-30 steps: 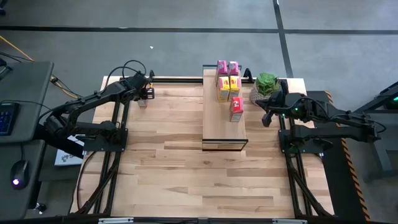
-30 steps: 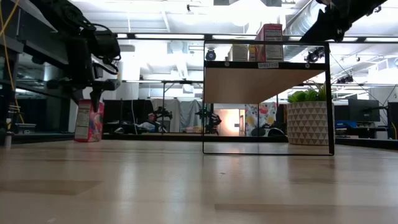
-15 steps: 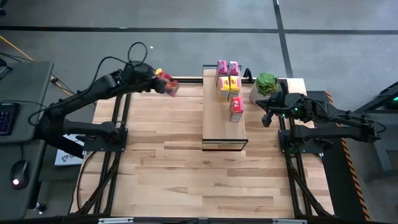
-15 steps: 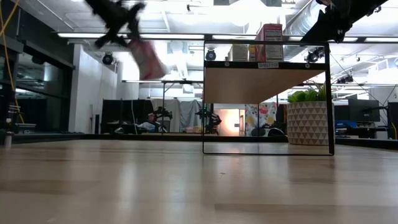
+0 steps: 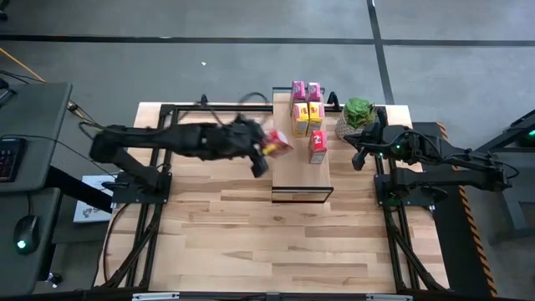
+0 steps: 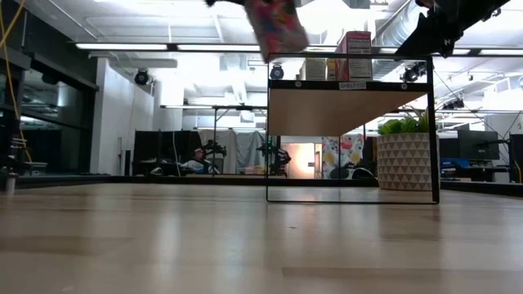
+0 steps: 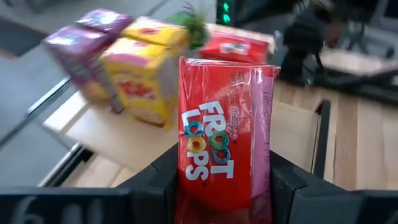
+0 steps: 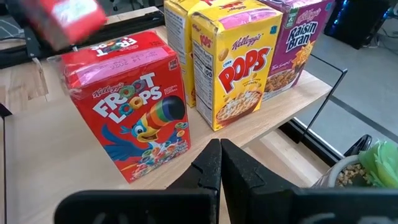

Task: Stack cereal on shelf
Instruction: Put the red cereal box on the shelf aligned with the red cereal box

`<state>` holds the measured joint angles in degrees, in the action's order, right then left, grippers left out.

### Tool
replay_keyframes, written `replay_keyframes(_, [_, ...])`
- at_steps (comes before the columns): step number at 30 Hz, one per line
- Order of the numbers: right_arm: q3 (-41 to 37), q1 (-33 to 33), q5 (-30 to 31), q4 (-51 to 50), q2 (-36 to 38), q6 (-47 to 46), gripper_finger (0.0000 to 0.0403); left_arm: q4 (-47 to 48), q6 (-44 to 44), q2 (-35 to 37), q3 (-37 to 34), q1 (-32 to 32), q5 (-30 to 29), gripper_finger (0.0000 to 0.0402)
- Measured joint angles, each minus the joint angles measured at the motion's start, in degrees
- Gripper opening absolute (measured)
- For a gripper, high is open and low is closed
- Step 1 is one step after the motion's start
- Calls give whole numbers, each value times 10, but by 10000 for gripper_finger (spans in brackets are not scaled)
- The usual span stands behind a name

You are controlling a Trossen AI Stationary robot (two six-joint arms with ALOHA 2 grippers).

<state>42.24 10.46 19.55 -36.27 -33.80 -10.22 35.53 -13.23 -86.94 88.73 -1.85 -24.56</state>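
My left gripper [image 5: 264,152] is shut on a red cereal box [image 5: 278,144], high over the left edge of the shelf [image 5: 294,171], a light-wood board on a dark frame. The left wrist view shows the red box [image 7: 221,149] between my fingers. Five boxes stand on the shelf's far part: two pink [image 5: 306,89], two yellow [image 5: 306,117] and one red [image 5: 317,146]. My right gripper [image 8: 221,165] is shut and empty. It hovers beside the shelf's right edge, facing the standing red box [image 8: 134,118] and a yellow box [image 8: 239,68]. My left gripper pinches the red box by its upper end, one finger [image 7: 163,183] on each broad face. The box sticks out ahead of the fingers. It is lifted clear and shows tilted in the low view [image 6: 278,24].
A green potted plant [image 5: 358,113] stands on the table right of the shelf's far end, close to my right arm; its white pot [image 6: 404,159] shows in the low view. The near end of the shelf board [image 5: 301,180] is bare. Wooden tabletop [image 5: 234,234] spreads toward the near edge.
My left gripper stood at the red box on the table's far left. It has lifted the box clear and carried it up and fast toward the table's right, as far as the shelf's left edge. The box has tipped from upright to tilted.
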Motion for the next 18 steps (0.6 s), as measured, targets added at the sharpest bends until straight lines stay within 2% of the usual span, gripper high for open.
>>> replay_keyframes(4, [0,0,0,-7,0,-3,0,41,56,-81,82,-8,-1,134])
replay_keyframes(8, [0,0,0,-10,0,-6,0,61,89,-141,128,-6,-2,134])
replay_keyframes(12, [0,0,0,-14,0,-14,0,65,110,-177,144,-6,4,134])
replay_keyframes(18, [0,0,0,-14,0,-14,0,65,120,-195,145,-5,15,151])
